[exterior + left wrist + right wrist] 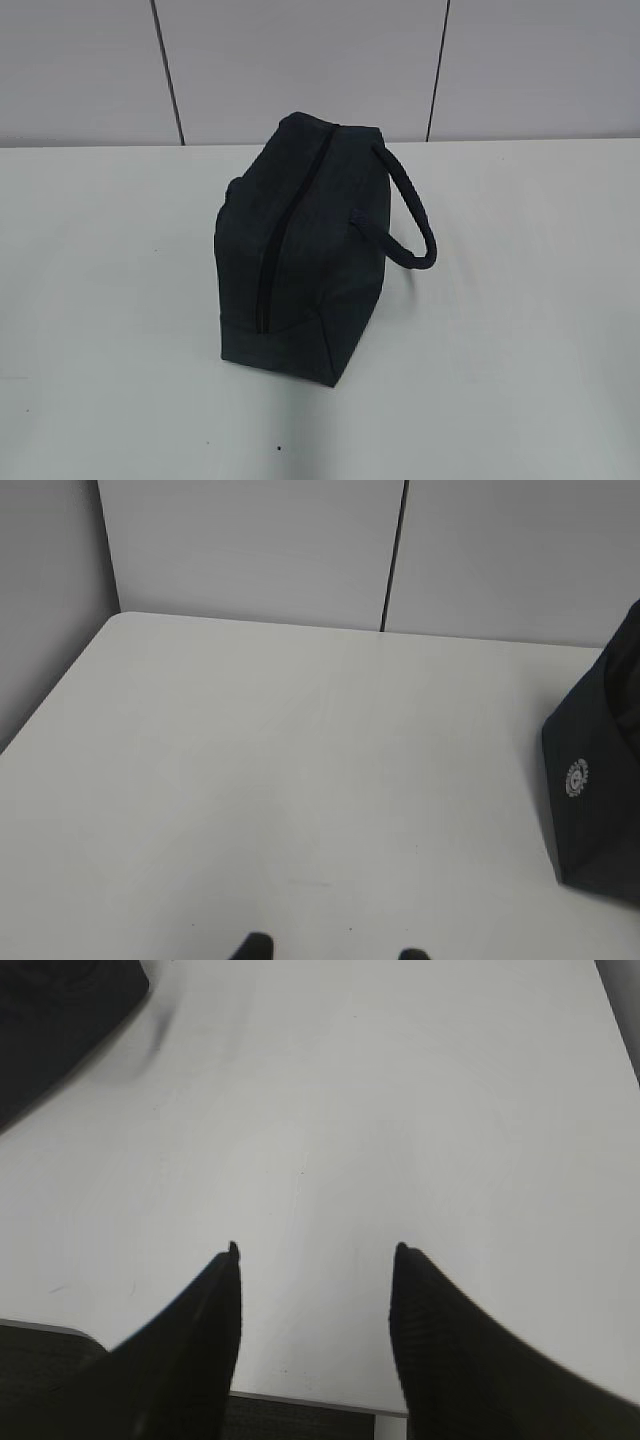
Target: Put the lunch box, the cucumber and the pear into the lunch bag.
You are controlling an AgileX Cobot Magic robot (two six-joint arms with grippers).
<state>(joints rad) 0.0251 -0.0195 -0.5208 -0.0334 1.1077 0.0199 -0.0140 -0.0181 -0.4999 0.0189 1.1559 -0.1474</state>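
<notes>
While zipped, lunch bag (300,250) beyond both grippers.

Matt navy cloth lunch bag (300,250)

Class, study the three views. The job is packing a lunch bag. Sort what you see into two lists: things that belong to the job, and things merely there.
Belongs to the job:
- bag, zipped shut
- left claw, open, empty
- right claw, open, empty

Merely there:
- table
- wall

No food or lunch box shows.
</notes>
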